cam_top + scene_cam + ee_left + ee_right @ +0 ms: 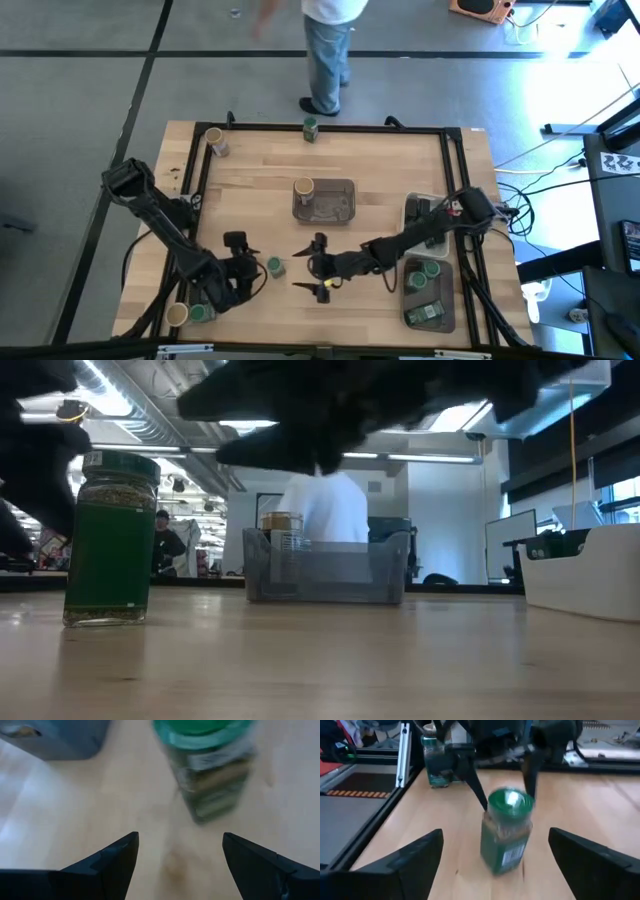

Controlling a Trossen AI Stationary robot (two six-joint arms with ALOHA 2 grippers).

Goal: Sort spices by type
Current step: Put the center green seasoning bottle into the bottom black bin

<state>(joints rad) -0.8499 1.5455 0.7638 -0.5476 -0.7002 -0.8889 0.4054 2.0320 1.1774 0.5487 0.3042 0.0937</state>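
Note:
A round spice jar with a green lid (274, 267) stands upright on its base on the wooden table, near the front middle. It also shows in the low view (110, 540). My left gripper (252, 262) is open just left of the jar and points at it. The jar (210, 765) lies ahead of its spread fingers (180, 837). My right gripper (318, 267) is open on the jar's right side and faces it. The jar (507, 830) stands a little beyond its fingertips (495, 832). Neither gripper touches it.
A grey tray (338, 203) at mid-table holds a tan-lidded jar (304, 187). More jars stand at the far left (214, 140), far edge (311, 127) and near-left corner (188, 313). At the right are a white tray (415, 210) and trays with green-lidded jars (425, 270) and tins (428, 312). A person stands beyond the far edge.

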